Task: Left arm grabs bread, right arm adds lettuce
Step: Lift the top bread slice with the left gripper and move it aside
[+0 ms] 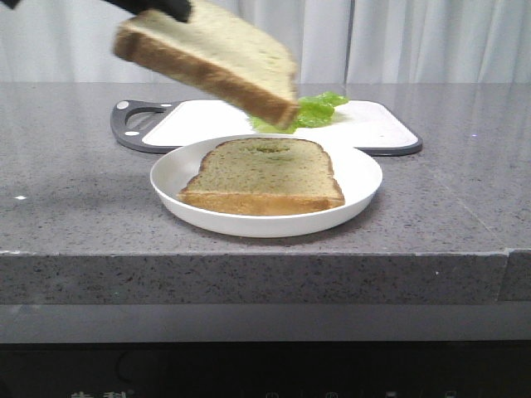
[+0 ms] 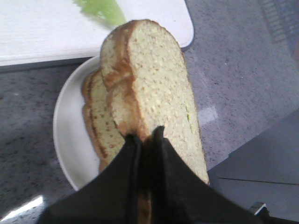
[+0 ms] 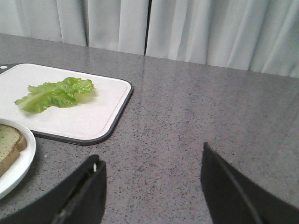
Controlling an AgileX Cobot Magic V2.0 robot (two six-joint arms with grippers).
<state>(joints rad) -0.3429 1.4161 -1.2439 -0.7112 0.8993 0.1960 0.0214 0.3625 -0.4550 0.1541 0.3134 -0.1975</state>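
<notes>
My left gripper [image 1: 166, 8] is shut on one end of a thick bread slice [image 1: 207, 58] and holds it tilted in the air, above and left of the white plate [image 1: 357, 174]. In the left wrist view its fingers pinch the slice [image 2: 154, 88] at the left gripper [image 2: 145, 133]. A second bread slice [image 1: 265, 174] lies flat on the plate. The lettuce [image 1: 319, 109] lies on the cutting board behind the plate. My right gripper [image 3: 152, 156] stands open over bare counter, off to the right of the lettuce [image 3: 56, 93], holding nothing.
The white cutting board [image 1: 373, 124] with a dark rim and handle lies behind the plate on the grey speckled counter. White curtains hang at the back. The counter's front edge runs close below the plate.
</notes>
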